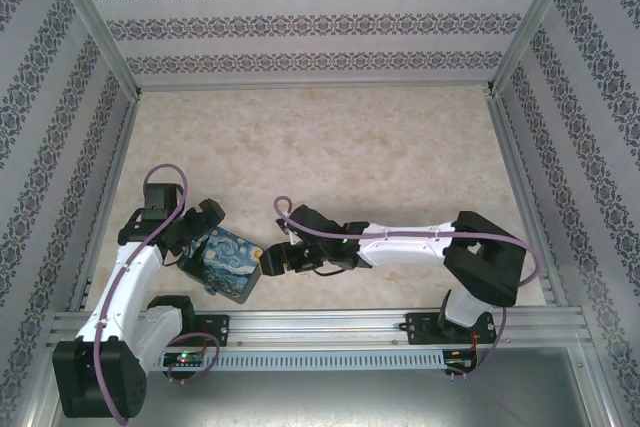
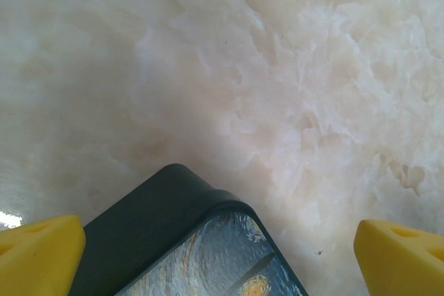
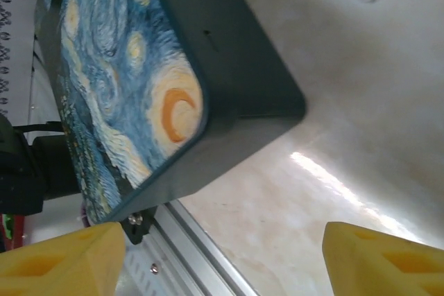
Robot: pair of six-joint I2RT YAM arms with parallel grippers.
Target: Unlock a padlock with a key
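The box (image 1: 228, 265), a chunky block with a blue swirling night-sky print and dark sides, lies at the near left of the table. My left gripper (image 1: 200, 239) stands open around it. In the left wrist view the box's corner (image 2: 187, 240) sits between the yellow fingertips (image 2: 38, 254), close against the left one and well apart from the right one. My right gripper (image 1: 268, 259) is just right of the box, open, with nothing between its fingers. The right wrist view has the box (image 3: 132, 67) above and left of the gripper (image 3: 222, 261). The key is out of view.
The aluminium rail (image 1: 330, 325) runs along the table's near edge, right beside the box and under the right gripper (image 3: 201, 247). Patterned walls (image 1: 320, 27) enclose the marble-look tabletop (image 1: 350, 147) on three sides.
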